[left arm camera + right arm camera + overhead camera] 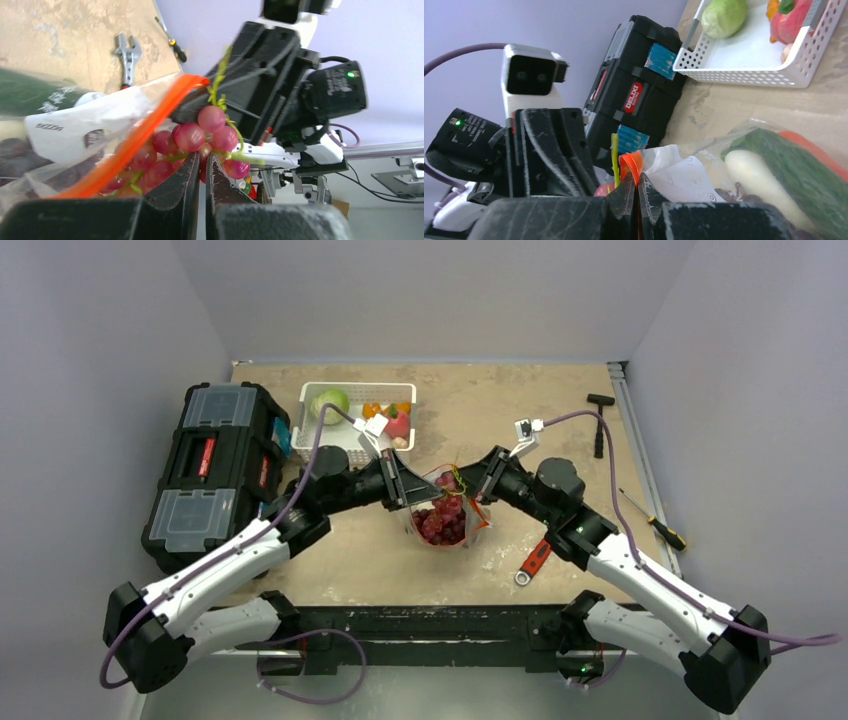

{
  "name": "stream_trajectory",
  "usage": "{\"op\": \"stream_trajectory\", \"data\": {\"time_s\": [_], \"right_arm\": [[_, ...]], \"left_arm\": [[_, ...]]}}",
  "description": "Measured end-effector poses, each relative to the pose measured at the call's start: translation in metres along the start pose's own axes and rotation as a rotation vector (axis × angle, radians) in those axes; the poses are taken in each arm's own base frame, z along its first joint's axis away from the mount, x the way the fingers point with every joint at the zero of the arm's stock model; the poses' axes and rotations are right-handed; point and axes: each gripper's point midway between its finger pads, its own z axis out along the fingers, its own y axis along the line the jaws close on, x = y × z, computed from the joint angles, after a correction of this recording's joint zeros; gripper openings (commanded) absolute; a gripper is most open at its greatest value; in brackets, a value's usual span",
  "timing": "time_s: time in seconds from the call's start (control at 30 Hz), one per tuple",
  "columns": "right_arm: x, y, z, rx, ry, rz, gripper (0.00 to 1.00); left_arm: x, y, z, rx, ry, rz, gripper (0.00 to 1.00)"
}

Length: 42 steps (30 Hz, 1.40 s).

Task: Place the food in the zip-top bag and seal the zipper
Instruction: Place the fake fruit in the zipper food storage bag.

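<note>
Right wrist view alone shows right gripper [636,187] pinching the zipper [630,162]; left gripper [201,170] pressed together, seemingly on bunch of grapes.

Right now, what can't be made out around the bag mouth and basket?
Zipper sealed or not: top view, left hand, right hand and grapes cover it; both wrist views crop it.
Left hand's catch: left wrist view, no clear film shows between its fingers.
Zip-top bag deeper contents: left wrist view, blurred behind plastic.
Basket contents: top view, left arm overlaps; right wrist view, top edge crops.
</note>
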Motion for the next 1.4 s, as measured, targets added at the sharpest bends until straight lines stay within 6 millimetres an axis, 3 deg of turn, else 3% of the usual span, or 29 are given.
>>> {"op": "stream_trajectory", "data": {"time_s": [0.17, 0.33, 0.5, 0.7, 1.03, 1.1, 1.27, 1.33, 1.4], "right_arm": [[0.001, 0.009, 0.005, -0.035, 0.016, 0.059, 0.0], [0.0, 0.013, 0.006, -0.043, 0.016, 0.116, 0.0], [-0.002, 0.02, 0.006, -0.063, 0.017, 0.156, 0.0], [-0.012, 0.04, 0.004, -0.111, 0.006, 0.154, 0.0], [-0.013, 0.039, 0.004, -0.108, 0.006, 0.146, 0.0], [-0.013, 0.04, 0.004, -0.108, 0.006, 0.143, 0.0], [-0.017, 0.045, 0.003, -0.11, 0.003, 0.122, 0.0], [-0.017, 0.044, 0.003, -0.107, 0.003, 0.111, 0.0], [-0.017, 0.041, 0.002, -0.094, 0.002, 0.095, 0.0]], "left_arm": [[-0.008, -0.026, -0.015, 0.046, -0.045, 0.057, 0.0], [-0.001, -0.025, -0.014, 0.037, -0.031, 0.078, 0.0], [0.006, -0.01, -0.015, -0.035, -0.025, 0.105, 0.0], [0.005, 0.022, -0.023, -0.188, -0.044, 0.147, 0.0], [-0.002, 0.045, -0.011, -0.324, -0.011, 0.189, 0.0], [-0.003, 0.051, -0.008, -0.359, 0.002, 0.194, 0.13], [-0.009, 0.054, -0.01, -0.416, 0.01, 0.228, 0.66], [-0.012, 0.049, -0.013, -0.42, 0.007, 0.246, 0.78], [-0.016, 0.04, -0.019, -0.41, -0.003, 0.271, 0.8]]}}
